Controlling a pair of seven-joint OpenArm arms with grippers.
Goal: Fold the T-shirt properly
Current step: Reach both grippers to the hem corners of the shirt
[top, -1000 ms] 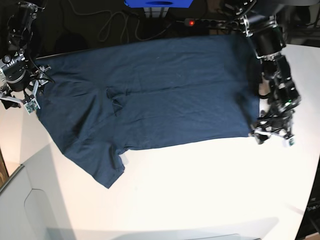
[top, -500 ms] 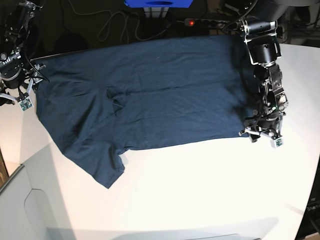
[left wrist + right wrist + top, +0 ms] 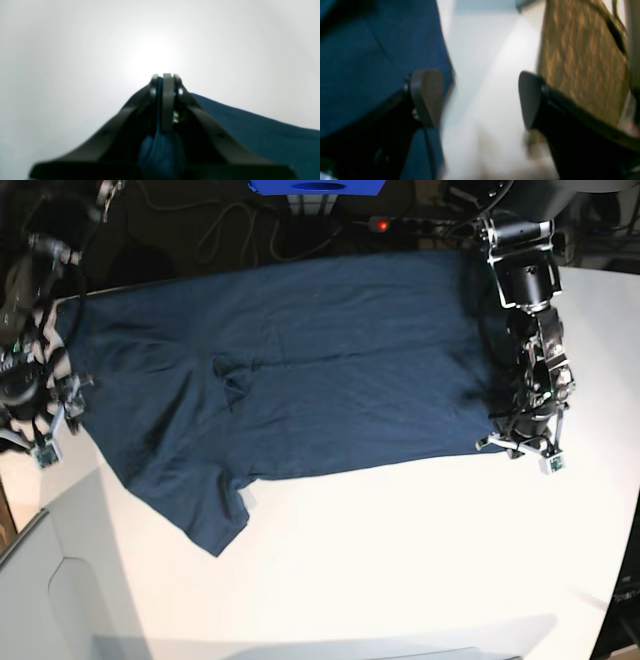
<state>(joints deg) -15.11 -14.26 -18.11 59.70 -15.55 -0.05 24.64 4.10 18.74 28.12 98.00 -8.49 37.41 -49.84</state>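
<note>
T-shirt (image 3: 300, 370) lies flat, its far side folded in, across the worktop's (image 3: 400, 560) far half. Left pincer (image 3: 520, 442) pinches its hem corner near the right edge; right pincer (image 3: 50, 405) hangs spread beside the left edge, gripping nothing. One fold made so far; the other folding remains.

left tool (image 3: 165, 82) now pinching T-shirt (image 3: 300, 370) corner (previously spread), right tool (image 3: 480, 97) moved down table's (image 3: 400, 560) edge

The T-shirt (image 3: 300, 370) is a plain dark navy blue against the white tabletop (image 3: 400, 560). Both arms are black, and past the tabletop's far edge sit a bright blue box (image 3: 318, 187) and a black power strip (image 3: 415, 225) showing a red light.
</note>
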